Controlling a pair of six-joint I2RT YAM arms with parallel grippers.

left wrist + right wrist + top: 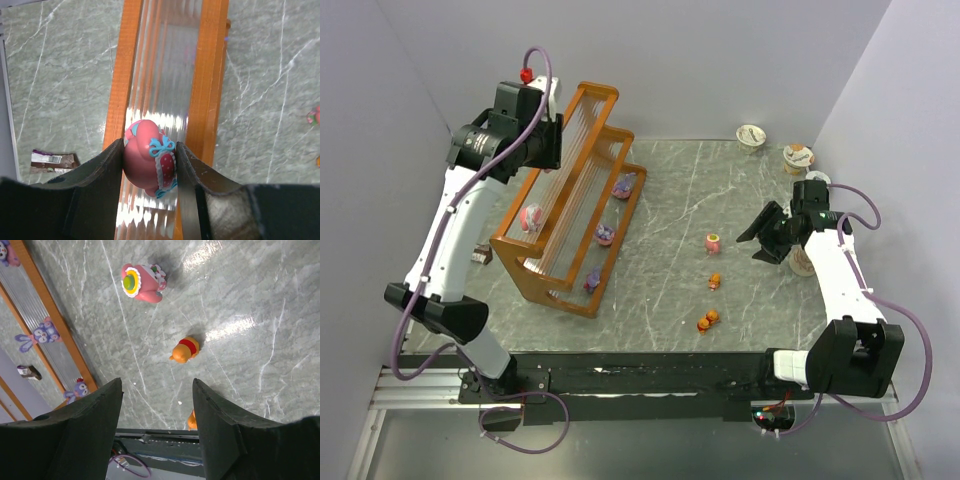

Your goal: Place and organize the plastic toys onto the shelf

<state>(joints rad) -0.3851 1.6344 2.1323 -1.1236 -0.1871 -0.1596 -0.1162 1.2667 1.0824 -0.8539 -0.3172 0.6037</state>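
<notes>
My left gripper (150, 145) is shut on a pink-red roundish toy (147, 160) with blue bows, held at a slatted tier of the orange-brown shelf (117, 90). The top view shows a pink toy (532, 218) at that shelf (565, 300). Three purple toys (623, 185) (605, 234) (592, 280) stand on the lowest tier. On the table lie a pink toy (713, 242) (142, 282) and three orange toys (714, 281) (708, 320). My right gripper (760, 240) (157, 385) is open and empty above the orange toy (184, 350).
Foil-lidded cups (751, 134) (798, 156) stand at the back right corner. A beige container (803, 262) sits behind the right arm. A small wrapper (480, 257) (50, 159) lies behind the shelf on the left. Walls close in on the left, back and right.
</notes>
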